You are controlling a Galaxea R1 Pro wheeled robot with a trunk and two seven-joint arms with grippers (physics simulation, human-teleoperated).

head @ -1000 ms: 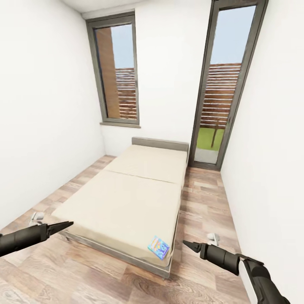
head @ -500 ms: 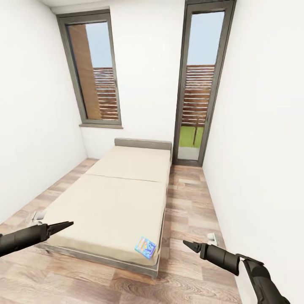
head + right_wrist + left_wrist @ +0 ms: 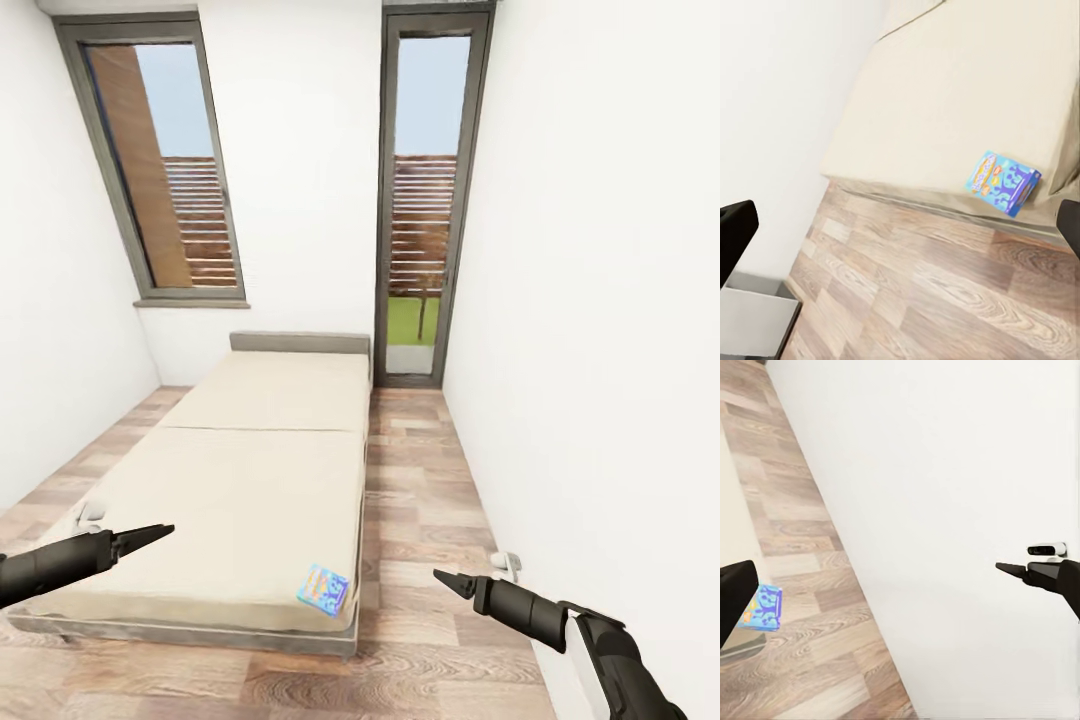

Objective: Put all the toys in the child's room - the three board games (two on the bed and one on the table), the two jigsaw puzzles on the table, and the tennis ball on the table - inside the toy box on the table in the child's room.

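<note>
The blue board game (image 3: pixel 324 588) lies flat on the bed (image 3: pixel 250 470), at the near corner on the robot's right side. Its lid is blue with yellow and orange print, but the letters are too small and blurred to read in any view. In the right wrist view the same box (image 3: pixel 1003 182) sits close to the corner of the beige cover, with its long side near the edge of the mattress.

In the head view, the box is between the two end effectors and a little beyond them. It is nearer to the right end effector (image 3: pixel 442 578) than to the left end effector (image 3: pixel 160 529). Neither of them touches it.

The left end effector is above the near left part of the bed. Its fingers are spread wide apart, and it holds nothing. The right end effector is above the wood floor (image 3: pixel 420 480), beside the bed and near the white wall (image 3: pixel 600 300). Its fingers are also spread wide apart with nothing between them. In the left wrist view the box (image 3: pixel 762 609) shows at the edge of the bed, and the right end effector (image 3: pixel 1003 566) points toward it, well apart from it.

Behind the bed there are a tall dark-framed window (image 3: pixel 165 170) and a narrow glass door (image 3: pixel 425 200).
</note>
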